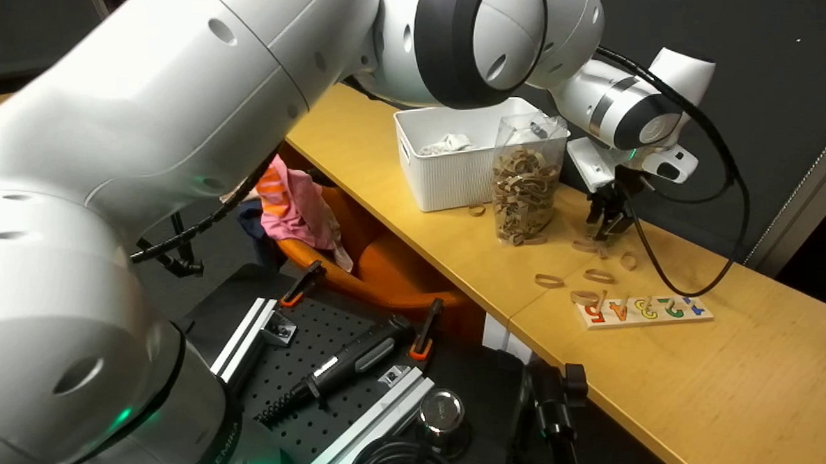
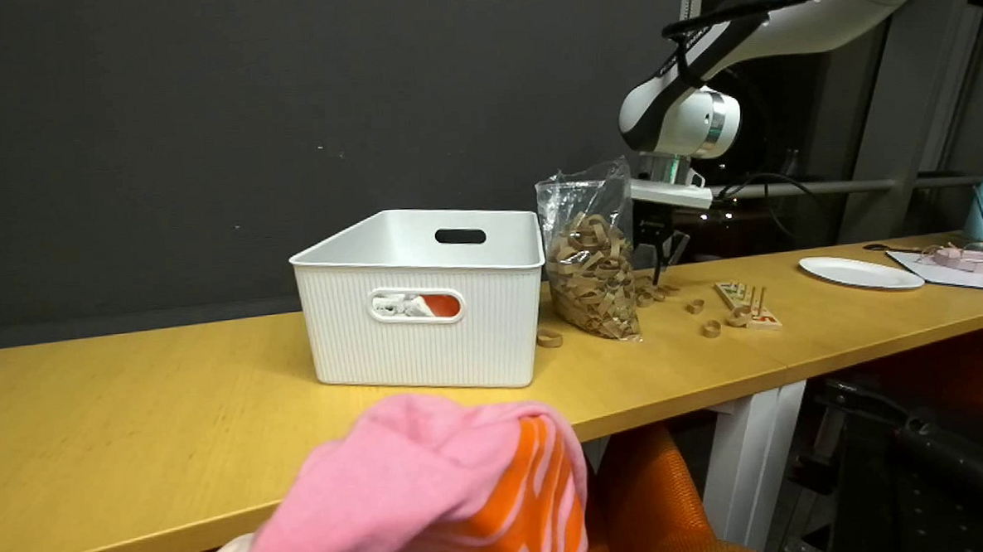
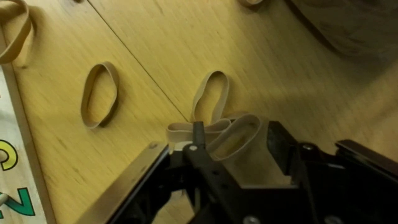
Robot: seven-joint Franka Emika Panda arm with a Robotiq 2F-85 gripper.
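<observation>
Judged the step as lining up to pinch one of the clustered rubber bands [image 1: 585, 246], lying on the table [image 1: 740, 371] between the plastic bag [image 2: 571, 199] and the numbered peg board [image 1: 636, 316]. Seemed best to single out the slanted band [image 3: 227, 131], centre on it, descend straight and slow, and stop short of grinding into the table. Needed care near the upper loop [image 3: 223, 99], crowded into the same cluster: risked dragging several along in one squeeze. Had the gripper [image 3: 237, 137] spread clearly apart in the wrist view, pinching nothing. Saw the slanted band in the gap between the fingers [image 3: 276, 137], plus another band [image 3: 178, 135] partly hidden behind a fingertip. Could not tell overlap from contact.
</observation>
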